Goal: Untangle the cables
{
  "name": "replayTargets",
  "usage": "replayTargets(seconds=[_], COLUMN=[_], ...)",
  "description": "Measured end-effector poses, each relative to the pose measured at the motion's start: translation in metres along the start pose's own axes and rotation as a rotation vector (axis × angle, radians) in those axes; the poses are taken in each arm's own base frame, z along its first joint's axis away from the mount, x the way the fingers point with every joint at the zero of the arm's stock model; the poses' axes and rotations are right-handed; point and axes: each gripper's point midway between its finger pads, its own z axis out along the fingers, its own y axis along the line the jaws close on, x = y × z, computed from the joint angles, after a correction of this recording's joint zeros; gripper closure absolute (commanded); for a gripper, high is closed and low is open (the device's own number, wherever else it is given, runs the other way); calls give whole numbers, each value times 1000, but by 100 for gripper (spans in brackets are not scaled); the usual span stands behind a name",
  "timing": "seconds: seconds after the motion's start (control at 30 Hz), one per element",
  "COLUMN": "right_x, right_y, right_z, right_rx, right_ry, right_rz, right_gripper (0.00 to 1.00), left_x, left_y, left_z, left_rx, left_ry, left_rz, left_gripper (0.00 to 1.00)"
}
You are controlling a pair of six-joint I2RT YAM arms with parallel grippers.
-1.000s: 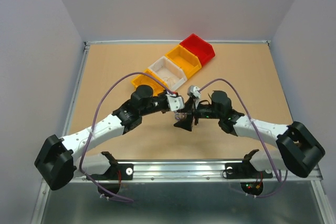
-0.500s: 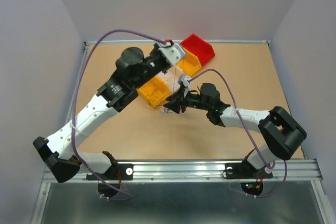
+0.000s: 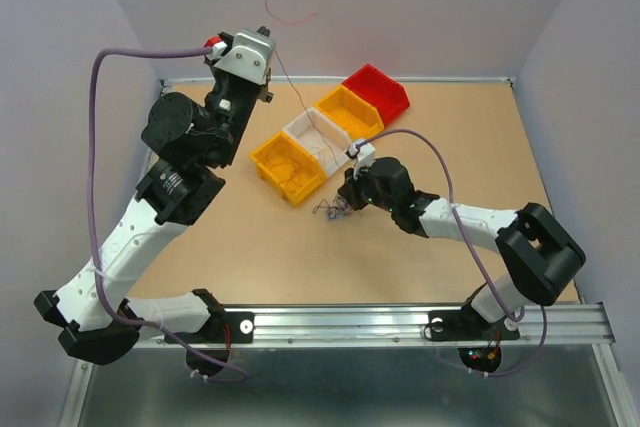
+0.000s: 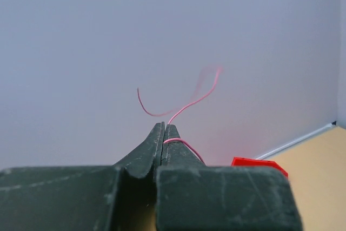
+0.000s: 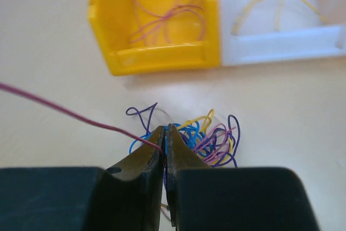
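Left gripper (image 4: 164, 129), high over the far-left corner, clamped on one pink wire (image 4: 186, 103) running taut to the right gripper (image 5: 165, 131), closed on it at the cables (image 5: 208, 133), a wad mid-table. Yellow bin (image 5: 157, 58) and white bin (image 5: 281, 44) hold freed strands. Most of the wad is left, I judge.

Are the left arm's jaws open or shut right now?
Shut. In the left wrist view the left gripper has its jaws pressed together with no gap, pinching a thin pink wire whose loose end curls above them.
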Motion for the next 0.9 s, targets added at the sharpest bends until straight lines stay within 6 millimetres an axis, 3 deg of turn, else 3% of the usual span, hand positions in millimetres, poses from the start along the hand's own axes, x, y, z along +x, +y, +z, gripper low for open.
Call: replayTargets(seconds=[0.1,0.23,0.33,0.4,0.57,0.6,0.63,0.7,0.9], right_x=[-7,-30,-40,-37,-28,-27,-24,-20,-15], right_y=[-28,-66,-88,-102,-126,-131,-138,-151,-189], right_z=[-17,-61,-87,-99,-117,-120,-126,-141,-192], right_rx=[169,377,506,591,757,782,822,894,1093], right_ry=[-8,-99,-151,-149,-152,-151,-157,-172,-267], right_rz=[35,82,113,131,180,187,201,231,351], right_gripper=[99,95,94,90,82,82,73,70,67], left_x=[20,60,82,92,103,103,102,103,110], left_y=[3,12,43,69,114,119,122,128,143], left_z=[1,6,12,15,10,9,8,5,-8], left_rx=[-41,-93,-172,-230,-331,-342,-350,-362,-404], left_ry=[38,125,174,198,221,216,208,202,195], left_rz=[22,78,100,96,81,78,72,64,46], left_gripper=[100,100,100,100,100,100,100,100,100])
